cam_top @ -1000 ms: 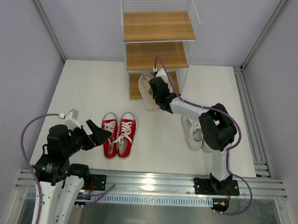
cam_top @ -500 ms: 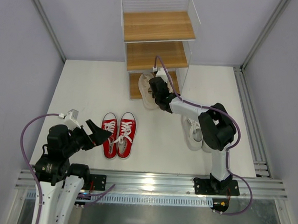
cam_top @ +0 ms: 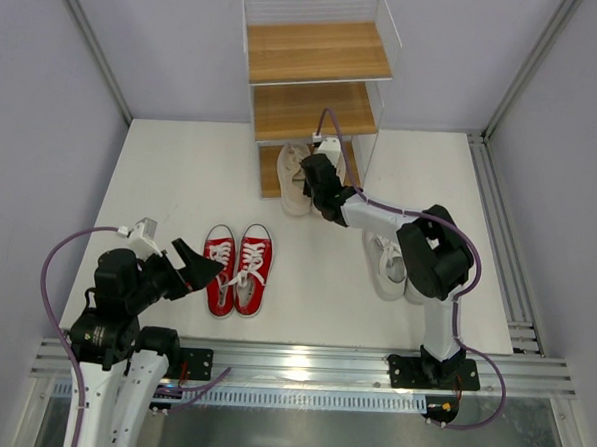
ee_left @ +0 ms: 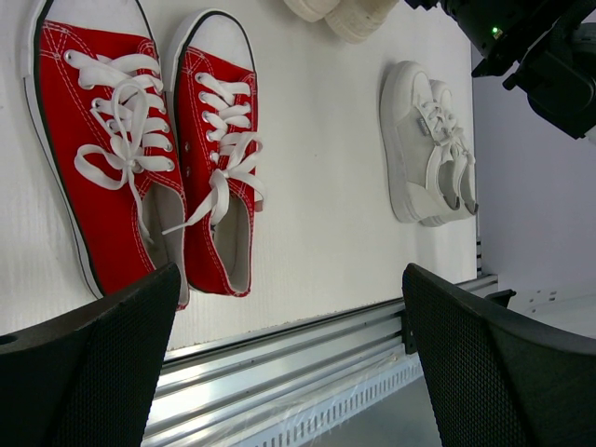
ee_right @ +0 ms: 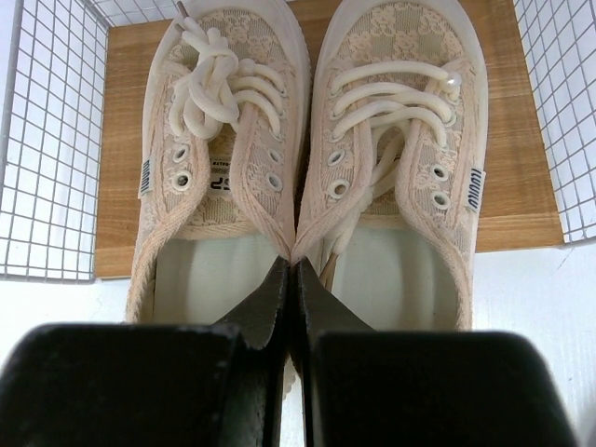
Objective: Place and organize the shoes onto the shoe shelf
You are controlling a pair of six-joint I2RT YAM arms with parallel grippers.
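Observation:
My right gripper [cam_top: 316,179] is shut, pinching together the inner walls of the beige pair [ee_right: 219,140]. The pair's toes rest on the bottom board [ee_right: 521,177] of the shoe shelf [cam_top: 317,54], and the heels stick out onto the table. The red pair [cam_top: 238,268] stands side by side on the table at the front left, also in the left wrist view [ee_left: 112,158]. My left gripper [cam_top: 198,268] is open and empty, just left of the red pair. The white pair [cam_top: 389,263] lies on the table at the right, partly under my right arm.
The shelf's white wire sides [ee_right: 47,140] flank the beige pair closely. Its upper two boards carry nothing. A metal rail [ee_left: 279,363] runs along the table's near edge. Grey walls enclose the table on three sides.
My right gripper still holds the beige pair in the shelf's bottom tier. The left arm, the red pair and the white pair have not moved.

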